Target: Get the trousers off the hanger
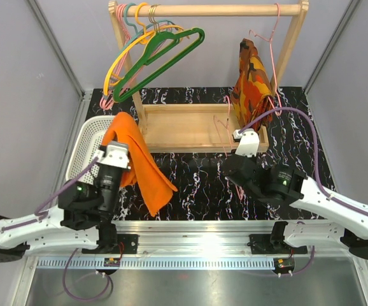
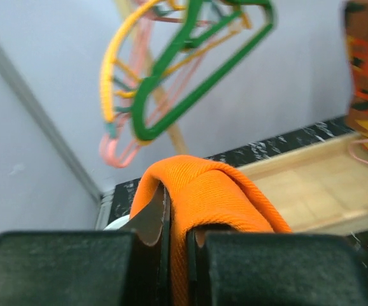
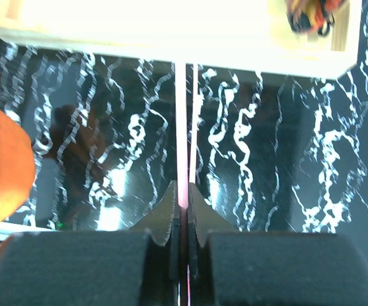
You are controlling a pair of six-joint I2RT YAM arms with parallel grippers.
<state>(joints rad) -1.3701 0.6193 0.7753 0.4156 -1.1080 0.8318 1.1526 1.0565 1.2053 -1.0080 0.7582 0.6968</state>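
Orange trousers [image 1: 144, 171] hang from left end effector [image 2: 177, 220] — right end effector [image 3: 184, 199] pinches hanger [image 3: 181, 121].

No writing, label, brand, number or sign can be read in any of the views.

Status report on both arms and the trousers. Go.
Left gripper shut on trousers. Right gripper shut on hanger. Trousers off hanger, well apart. Nothing between them; basket beside left gripper.
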